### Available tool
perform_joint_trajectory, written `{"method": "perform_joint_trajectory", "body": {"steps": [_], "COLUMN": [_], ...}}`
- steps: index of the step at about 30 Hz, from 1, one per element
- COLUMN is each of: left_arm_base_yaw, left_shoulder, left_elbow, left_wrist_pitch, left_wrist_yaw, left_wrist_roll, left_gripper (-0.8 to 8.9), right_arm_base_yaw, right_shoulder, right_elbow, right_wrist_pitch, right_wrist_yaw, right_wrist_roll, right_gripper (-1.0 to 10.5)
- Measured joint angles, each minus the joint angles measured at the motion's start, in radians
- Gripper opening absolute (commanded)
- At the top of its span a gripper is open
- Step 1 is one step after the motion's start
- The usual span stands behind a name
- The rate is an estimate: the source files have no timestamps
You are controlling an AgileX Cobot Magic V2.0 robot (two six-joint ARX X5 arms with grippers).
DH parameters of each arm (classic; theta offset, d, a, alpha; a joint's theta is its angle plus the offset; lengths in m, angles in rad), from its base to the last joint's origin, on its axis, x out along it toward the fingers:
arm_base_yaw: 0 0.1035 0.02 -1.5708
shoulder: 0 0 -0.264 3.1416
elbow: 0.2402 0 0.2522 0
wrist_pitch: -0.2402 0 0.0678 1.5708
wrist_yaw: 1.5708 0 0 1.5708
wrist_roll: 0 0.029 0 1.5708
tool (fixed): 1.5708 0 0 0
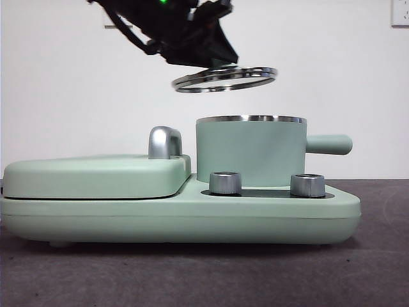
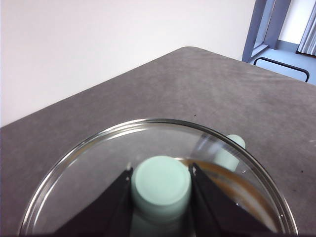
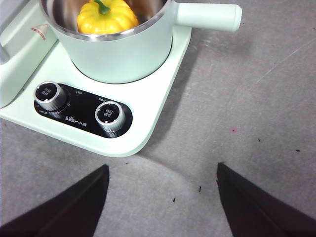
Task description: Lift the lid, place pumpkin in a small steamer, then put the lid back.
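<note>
- Above the steamer [image 1: 250, 151] the lid [image 1: 225, 79] hung in the air, tilted and clear of the steel rim, shifted a little toward the cover side.
- Around the lid's mint knob [image 2: 161, 182] the left gripper [image 2: 161, 183] was pinched tight — one black jaw touching each side, the glass disc spreading out under them.
- Inside the steamer sat the pumpkin [image 3: 107, 16], yellow, green stem up, resting on the pot's steel floor near the wall on the dials' side.
- Beside the steamer, on the same mint base [image 1: 192, 214], lay the broad flat cover [image 1: 96, 176] with its chrome handle [image 1: 163, 142] upright.
- Just in front of the steamer two steel dials [image 3: 50, 96] stood on a black panel, side by side.
- Well off the steamer, out over the grey table [image 3: 256, 113] past the base's front edge, the right gripper [image 3: 163, 197] hovered with its jaws spread wide, nothing between them.
</note>
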Motion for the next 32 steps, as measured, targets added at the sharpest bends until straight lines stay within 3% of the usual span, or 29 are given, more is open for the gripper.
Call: {"method": "perform_joint_trajectory", "body": {"steps": [10,32], "left_arm_base_yaw": [-0.056,-0.056], "left_shoulder": [0.090,0.125], "left_elbow": [0.036,0.037], "left_wrist_pitch": [-0.002,0.000], "left_wrist_yaw": [0.000,0.001], "left_wrist_roll": [0.057,0.061], "left_gripper": [0.08,0.08], "right_arm_base_yaw": [0.000,0.000], "right_shoulder": [0.000,0.000], "right_elbow": [0.000,0.000], "right_wrist_pitch": [-0.002,-0.002], "right_wrist_yaw": [0.003,0.050], "right_wrist_roll": [0.000,0.000], "right_gripper": [3.4,3.4]}}
